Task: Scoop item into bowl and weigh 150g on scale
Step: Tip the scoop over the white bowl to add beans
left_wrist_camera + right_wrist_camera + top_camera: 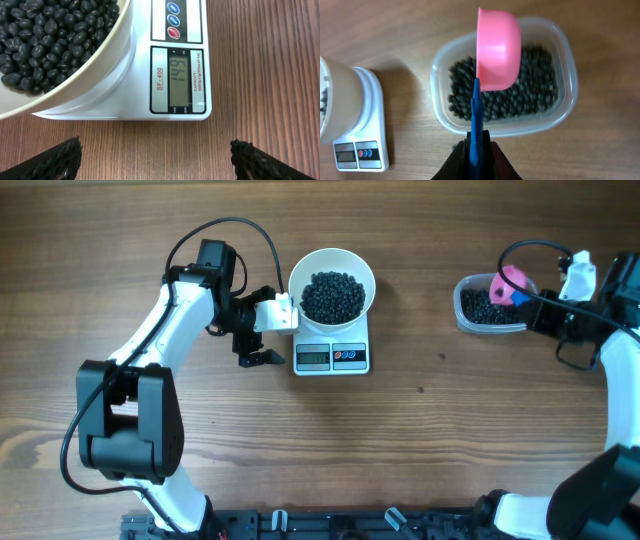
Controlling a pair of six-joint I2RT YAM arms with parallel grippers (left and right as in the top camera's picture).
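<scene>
The white bowl [362,262] stands on the scale [352,358], and black beans [333,296] fill it. In the left wrist view the scale [125,95] has its display [178,75] at 149, beside the bowl [95,75]. My left gripper [276,326] is open just left of the scale, with nothing but bare wood between its fingers [156,150]. My right gripper [479,145] is shut on the blue handle of a pink scoop [497,50]. The scoop hangs on its side over a clear tub [565,65] of beans [520,97].
The clear tub [467,315] sits at the far right with the pink scoop [513,280] above it and my right gripper [545,305] beside it. The scale [365,125] and bowl [335,95] lie to its left. Bare wood separates them.
</scene>
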